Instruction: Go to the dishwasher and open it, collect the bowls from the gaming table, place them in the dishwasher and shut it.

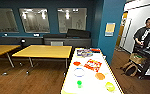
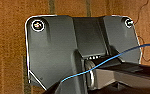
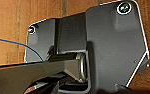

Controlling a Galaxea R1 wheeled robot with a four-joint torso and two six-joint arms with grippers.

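The gaming table (image 1: pixel 91 86), long and white-topped with a yellowish edge, stretches away from me at lower centre right. On it lie several small bowls: a red one (image 1: pixel 76 63), a pale bluish one (image 1: pixel 79 72), an orange one (image 1: pixel 100 76), a green one (image 1: pixel 79 83) and a yellow one (image 1: pixel 110 86). Two colourful game boxes (image 1: pixel 92 65) lie at the far half. The dishwasher is out of view. Both wrist views look past dark robot parts at wood floor (image 2: pixel 8 50).
Two yellow-wood tables (image 1: pixel 44 51) stand to the left on the brown wood floor. A blue pillar (image 1: pixel 111 30) rises behind the gaming table. At the right, a person (image 1: pixel 146 32) stands at a dark rig, with a bag (image 1: pixel 129 68) on the floor.
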